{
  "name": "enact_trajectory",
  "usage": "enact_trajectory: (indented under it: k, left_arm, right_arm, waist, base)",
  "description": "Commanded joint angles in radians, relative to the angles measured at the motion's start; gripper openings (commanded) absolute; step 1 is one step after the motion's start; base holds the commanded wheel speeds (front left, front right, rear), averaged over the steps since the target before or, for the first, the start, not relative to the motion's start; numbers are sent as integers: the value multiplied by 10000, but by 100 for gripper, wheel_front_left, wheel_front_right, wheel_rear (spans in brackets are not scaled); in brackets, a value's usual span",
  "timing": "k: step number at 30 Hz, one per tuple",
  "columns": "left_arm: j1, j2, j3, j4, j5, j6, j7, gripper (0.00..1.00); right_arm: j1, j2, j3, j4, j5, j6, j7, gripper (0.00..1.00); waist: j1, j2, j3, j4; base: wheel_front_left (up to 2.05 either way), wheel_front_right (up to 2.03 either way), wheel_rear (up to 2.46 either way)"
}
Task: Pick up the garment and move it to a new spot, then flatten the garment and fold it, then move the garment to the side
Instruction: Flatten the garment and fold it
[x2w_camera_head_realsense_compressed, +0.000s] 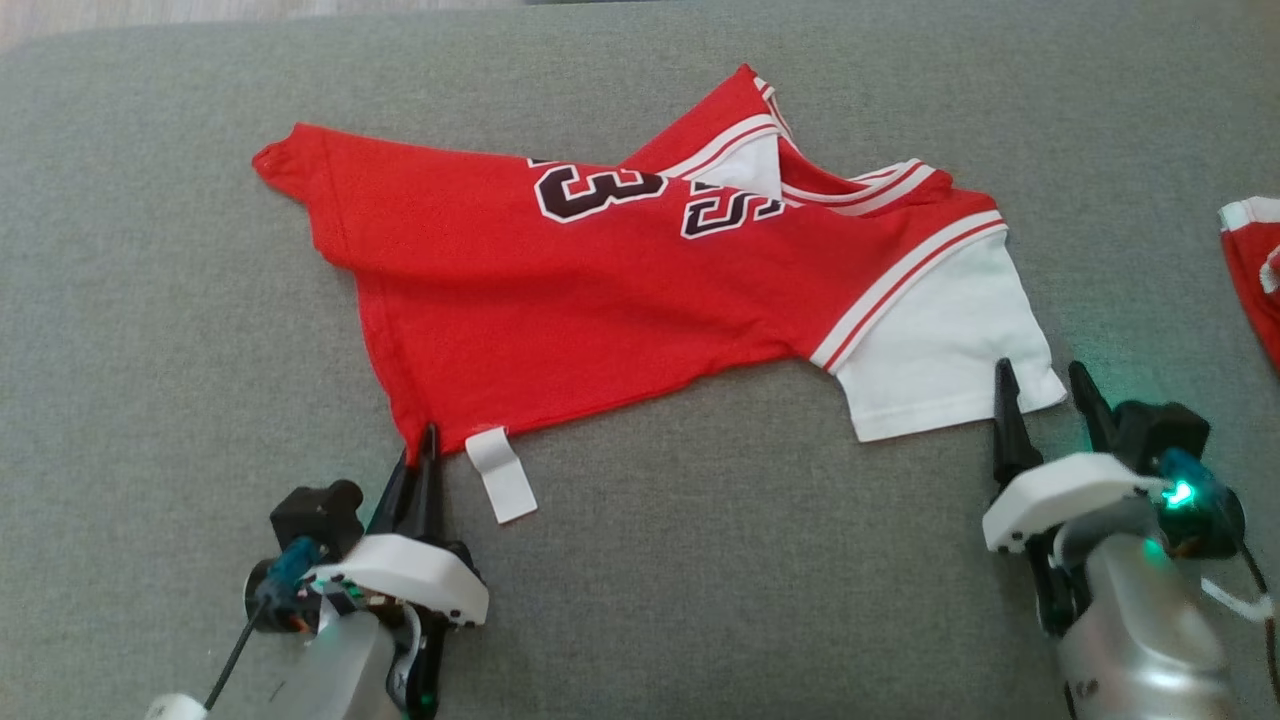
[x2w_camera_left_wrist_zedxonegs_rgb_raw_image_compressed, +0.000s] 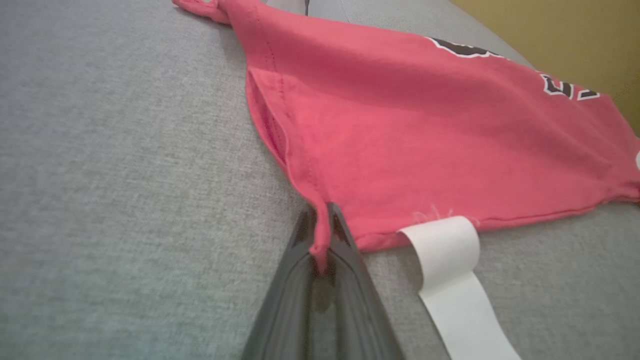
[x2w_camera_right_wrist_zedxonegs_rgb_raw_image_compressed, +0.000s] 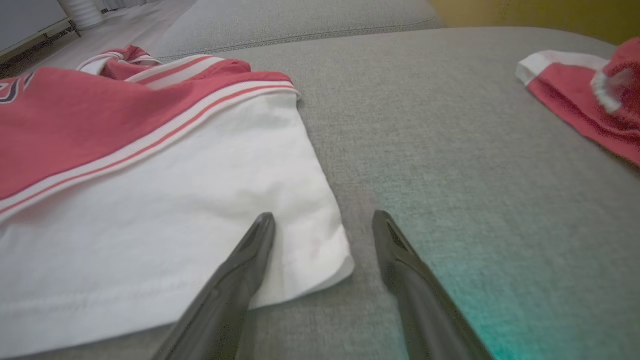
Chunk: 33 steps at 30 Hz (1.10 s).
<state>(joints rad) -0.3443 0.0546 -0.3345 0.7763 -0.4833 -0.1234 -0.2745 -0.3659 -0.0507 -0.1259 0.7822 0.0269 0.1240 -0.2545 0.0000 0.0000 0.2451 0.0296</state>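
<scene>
The garment (x2w_camera_head_realsense_compressed: 620, 290) is a red jersey with white sleeves and dark numbers, lying rumpled across the grey cushion. Its near hem corner is pinched by my left gripper (x2w_camera_head_realsense_compressed: 425, 440), which is shut on the red cloth (x2w_camera_left_wrist_zedxonegs_rgb_raw_image_compressed: 320, 245). A white label (x2w_camera_head_realsense_compressed: 502, 474) hangs from the hem just right of that grip, seen close up as a white label (x2w_camera_left_wrist_zedxonegs_rgb_raw_image_compressed: 447, 270). My right gripper (x2w_camera_head_realsense_compressed: 1045, 385) stands open at the corner of the white sleeve (x2w_camera_right_wrist_zedxonegs_rgb_raw_image_compressed: 210, 200); one finger rests over the sleeve's edge, the other over bare cushion (x2w_camera_right_wrist_zedxonegs_rgb_raw_image_compressed: 450, 165).
Another red and white piece of clothing (x2w_camera_head_realsense_compressed: 1255, 265) lies at the far right edge of the cushion, also the red and white cloth (x2w_camera_right_wrist_zedxonegs_rgb_raw_image_compressed: 585, 95). The grey cushion (x2w_camera_head_realsense_compressed: 700, 580) spreads wide in front. A floor strip (x2w_camera_head_realsense_compressed: 150, 12) shows beyond its back edge.
</scene>
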Motion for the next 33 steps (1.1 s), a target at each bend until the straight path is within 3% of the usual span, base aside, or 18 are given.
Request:
enact_trajectory:
  k: [1, 2, 3, 4, 5, 11, 17, 19, 20, 24, 28, 33]
  left_arm:
    - [14, -42, -87, 205, -128, -71, 127, 0]
    - [-22, -42, -67, 205, -140, -71, 127, 0]
    - [-33, -42, -23, 185, -144, -71, 127, 0]
    - [-25, -42, 26, 142, -129, -71, 127, 0]
    - [6, -42, 107, 69, -98, -71, 127, 0]
    - [441, -42, 1088, -911, 373, -72, 127, 0]
    - [388, 312, 1790, -2693, 934, -72, 127, 0]
    - [103, 648, 1860, -3465, 1120, -72, 127, 0]
    - [-258, 1138, 1685, -4356, 1299, -72, 127, 0]
    - [-926, 2194, 1476, -5549, 1518, -72, 127, 0]
    - [-1499, 2997, 1340, -6222, 1607, -72, 325, 0]
    - [-2456, 3854, 1431, -7252, 1511, -72, 1476, 0]
  right_arm:
    - [-300, 5, 321, 346, -8, 67, 24, 100]
    - [-345, 5, 438, 654, 69, 67, 105, 100]
    - [-380, 5, 553, 920, 207, 67, 143, 81]
    - [-404, 5, 670, 1126, 369, 67, 133, 16]
    - [-402, 5, 794, 1295, 485, 67, 114, 0]
    - [-296, 4, 1209, 1309, 1474, 67, -46, 0]
    - [-423, -232, 1814, -1322, 3060, 67, -68, 0]
    - [-507, -480, 2118, -2272, 3749, 67, -69, 0]
    - [-633, -806, 2367, -3120, 4508, 67, -70, 0]
    - [-1039, -1482, 2514, -4631, 5978, 67, 213, 0]
    - [-1479, -1919, 2386, -5793, 6578, 67, 736, 0]
    - [-2520, -2245, 1843, -7101, 6747, 67, 2001, 0]
  waist:
    - [0, 0, 24, 32]
    - [0, 0, 27, 45]
    - [0, 0, 20, 58]
    - [0, 0, 3, 77]
    - [0, 0, -39, 96]
    - [0, 0, -525, 149]
    - [0, 0, -1261, 169]
    - [0, 0, -1547, 201]
    - [0, 0, -1838, 246]
    - [0, 0, -2355, 307]
    - [0, 0, -2584, 320]
    - [0, 0, -2534, 324]
  base:
    - [0, 0, 0]
    - [0, 0, 0]
    - [0, 0, 0]
    - [0, 0, 0]
    - [0, 0, 0]
    - [0, 0, 0]
    - [0, 0, 0]
    - [0, 0, 0]
    - [0, 0, 0]
    - [0, 0, 0]
    - [0, 0, 0]
    - [0, 0, 0]
